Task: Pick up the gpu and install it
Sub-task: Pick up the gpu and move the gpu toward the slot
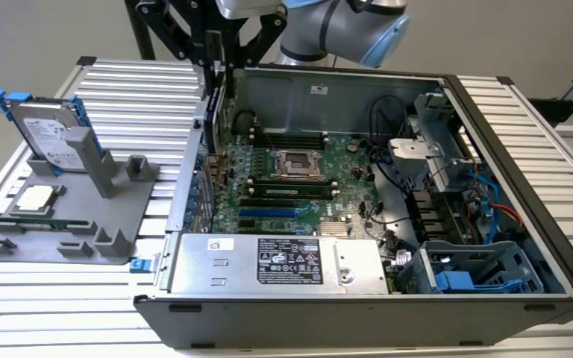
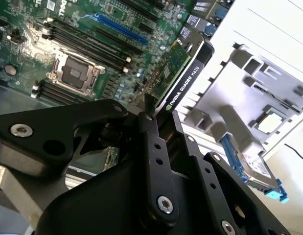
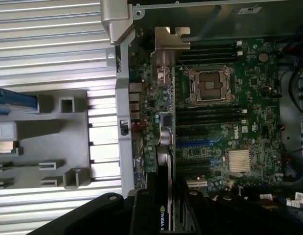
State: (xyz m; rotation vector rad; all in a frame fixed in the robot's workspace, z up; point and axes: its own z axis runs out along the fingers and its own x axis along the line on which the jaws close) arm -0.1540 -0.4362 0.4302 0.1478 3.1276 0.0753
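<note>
One flat green/black gpu (image 2: pixel 183 76) btwn black fingers (image 2: pixel 154 147)

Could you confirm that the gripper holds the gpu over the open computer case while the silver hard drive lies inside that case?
Not quite. The exterior view shows the silver hard drive standing in the grey holder outside the computer case, on that view's left. The rest holds: in the second wrist view the gripper is shut on the gpu above the motherboard.
</note>
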